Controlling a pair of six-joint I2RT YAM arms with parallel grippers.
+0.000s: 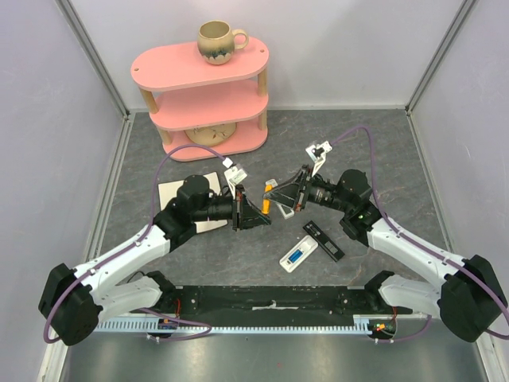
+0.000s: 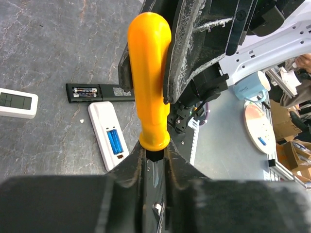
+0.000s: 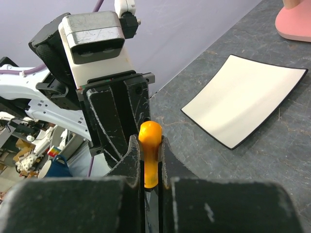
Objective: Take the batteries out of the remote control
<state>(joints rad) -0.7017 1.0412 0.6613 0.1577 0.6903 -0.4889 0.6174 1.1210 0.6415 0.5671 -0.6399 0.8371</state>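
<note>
A white remote (image 1: 303, 251) lies face down on the grey table in front of both grippers, its compartment open, with blue batteries (image 1: 293, 257) inside. The left wrist view also shows this remote (image 2: 99, 116) and the batteries (image 2: 115, 141). Both grippers meet above the table on a small orange-handled screwdriver (image 1: 266, 208). My right gripper (image 3: 150, 145) is shut on the orange handle (image 3: 150, 133). My left gripper (image 2: 154, 153) is closed around the black collar and blade below the handle (image 2: 149, 82). Neither gripper touches the remote.
A long black strip (image 1: 324, 240) with dark cells in its open end lies beside the white remote. A white pad (image 1: 179, 195) lies under the left arm. A pink shelf (image 1: 203, 95) with a mug (image 1: 219, 40) stands at the back. Another white device (image 2: 17, 103) lies behind the white remote.
</note>
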